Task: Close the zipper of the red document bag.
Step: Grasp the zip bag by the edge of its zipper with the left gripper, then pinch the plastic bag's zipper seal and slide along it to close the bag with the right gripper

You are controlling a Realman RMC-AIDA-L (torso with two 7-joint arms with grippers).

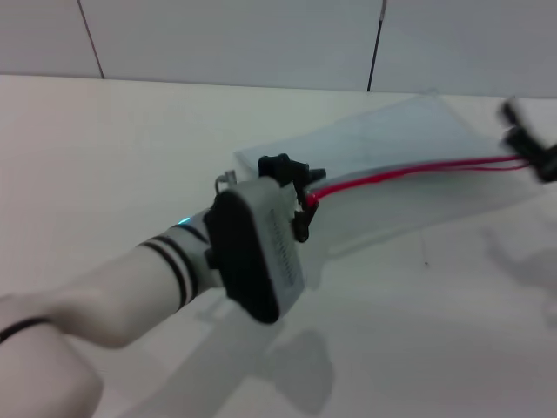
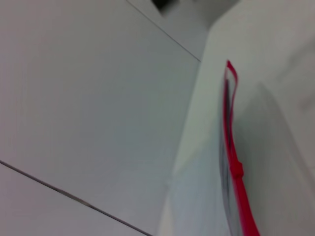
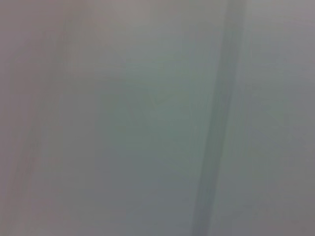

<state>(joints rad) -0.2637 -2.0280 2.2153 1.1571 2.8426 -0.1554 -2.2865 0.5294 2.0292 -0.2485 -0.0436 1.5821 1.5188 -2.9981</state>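
Observation:
The red document bag [image 1: 396, 135] is a translucent pale pouch lying at the back right of the table, with its near edge lifted. Along that edge runs the zipper [image 1: 409, 171], a thin red strip. It splits into two red lines toward its right end. My left gripper [image 1: 303, 198] is at the strip's left end, shut on it. My right gripper [image 1: 529, 148] is at the frame's right edge, at the strip's other end, and is open, not holding the bag. The left wrist view shows the zipper [image 2: 231, 142] running away, with a small red slider [image 2: 237, 169] on it.
The white table [image 1: 113, 174] meets a tiled wall [image 1: 235, 39] at the back. My left forearm [image 1: 130, 287] crosses the lower left of the head view. The right wrist view shows only a blurred grey surface.

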